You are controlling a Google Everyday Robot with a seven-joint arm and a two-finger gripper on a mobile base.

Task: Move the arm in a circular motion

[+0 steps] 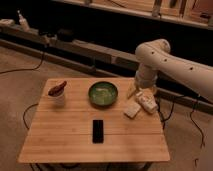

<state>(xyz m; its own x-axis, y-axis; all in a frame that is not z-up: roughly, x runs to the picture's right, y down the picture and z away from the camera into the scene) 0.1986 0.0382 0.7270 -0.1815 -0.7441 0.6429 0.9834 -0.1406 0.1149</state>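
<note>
A big wooden tabletop (60, 135) is sitting in the middle of a dim room. The arm (172, 65) is sticking in from the right side. It is fat, white and shiny. It is bending at a round joint above the far right corner of the tabletop and then pointing down at that corner. Behind the tabletop a long low ledge (75, 45) is running across the room.

A green bowl (103, 93) is sitting on the far half of the tabletop, near the middle. A black phone (98, 131) is lying flat in front of the bowl, and the two are not touching. A white cup (58, 96) is standing at the far left of the tabletop, well apart from the bowl, and a small red-brown thing (57, 88) is lying across its top. A small pale block (131, 109) is lying to the right of the bowl.

The pincer (145, 99) is hanging at the bottom end of the arm, well above the far right part of the tabletop. It is small and beige and is looking much like the pale block, so I may be placing it a bit wrong. The pincer is apart
</note>
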